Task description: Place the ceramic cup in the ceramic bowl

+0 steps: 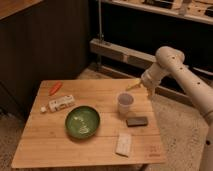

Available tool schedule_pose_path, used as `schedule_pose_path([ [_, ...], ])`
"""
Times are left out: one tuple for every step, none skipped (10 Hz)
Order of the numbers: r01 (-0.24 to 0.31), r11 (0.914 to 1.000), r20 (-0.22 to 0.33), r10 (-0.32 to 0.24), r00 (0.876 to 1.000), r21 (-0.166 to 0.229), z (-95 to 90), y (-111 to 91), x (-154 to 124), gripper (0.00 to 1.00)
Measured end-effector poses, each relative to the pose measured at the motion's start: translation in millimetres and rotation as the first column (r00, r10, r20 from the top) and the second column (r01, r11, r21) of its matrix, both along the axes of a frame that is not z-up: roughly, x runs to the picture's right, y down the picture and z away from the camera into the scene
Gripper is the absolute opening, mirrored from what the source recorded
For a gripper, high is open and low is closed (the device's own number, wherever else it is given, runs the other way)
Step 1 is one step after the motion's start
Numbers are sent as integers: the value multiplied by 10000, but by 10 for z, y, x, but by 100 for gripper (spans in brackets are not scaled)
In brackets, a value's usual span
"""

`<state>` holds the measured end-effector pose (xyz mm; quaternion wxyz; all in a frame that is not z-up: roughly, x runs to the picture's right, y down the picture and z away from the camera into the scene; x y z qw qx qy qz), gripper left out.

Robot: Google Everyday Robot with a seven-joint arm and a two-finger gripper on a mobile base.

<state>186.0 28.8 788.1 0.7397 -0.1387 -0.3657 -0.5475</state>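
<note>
Grn bowl [82, 121], wht cup [125, 103]; cream end effector [134, 86] near.
</note>
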Motion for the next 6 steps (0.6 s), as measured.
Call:
schedule_pose_path([
  [-19, 9999, -192, 22, 9998, 146, 5, 77, 19, 80],
  [-13, 9995, -352, 24, 9994, 306, 43, 155, 16, 80],
  [-48, 9994, -297, 59, 9995, 346, 89, 184, -3, 80],
  [-21, 9996, -128, 25, 9999, 287, 136, 184, -62, 80],
  [24, 9996, 15, -25, 10000, 267, 160, 184, -140, 80],
  [71, 9997, 85, -73, 9999, 254, 174, 212, -185, 80],
])
